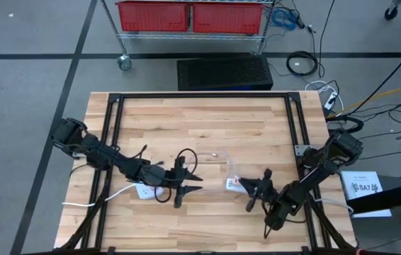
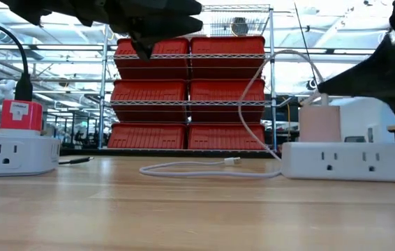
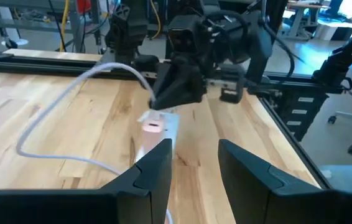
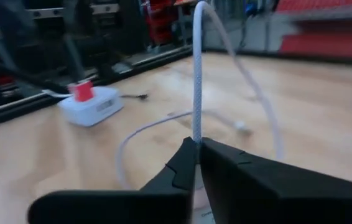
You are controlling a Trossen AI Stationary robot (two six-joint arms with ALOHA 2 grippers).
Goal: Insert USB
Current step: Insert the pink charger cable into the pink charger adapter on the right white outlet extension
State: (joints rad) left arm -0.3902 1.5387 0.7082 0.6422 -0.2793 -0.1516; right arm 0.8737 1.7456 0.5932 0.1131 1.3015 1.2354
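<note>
The right gripper (image 4: 196, 163) sits about midway between the worktop's (image 1: 207, 120) front and back edges, toward its right side. Its fingers are pinched nearly together around the white braided USB cable (image 4: 196, 74), just above where the plug meets the pale pink charger (image 3: 153, 127). That charger stands in the white power strip (image 2: 351, 160) just beside the fingers. Whether the plug is fully seated cannot be told: the fingers hide the joint. From the grip the cable arches up and falls back to the wood, and its free end (image 2: 231, 161) lies loose between the two strips.

The left gripper (image 3: 191, 163) hovers well above the worktop about midway front to back, left of centre, fingers well apart and holding nothing. Beside it sits a second white power strip (image 4: 92, 106) with a red adapter (image 2: 21, 115) and a black cable (image 2: 17, 49).

The main risk, as I judge it, is releasing on a half-seated plug. The stiff arch of cable could then spring it back out. Pushing off-axis could bend the connector or tip the charger in its socket, since the strip appears unrestrained. Retreating fingers could also snag the loop.
</note>
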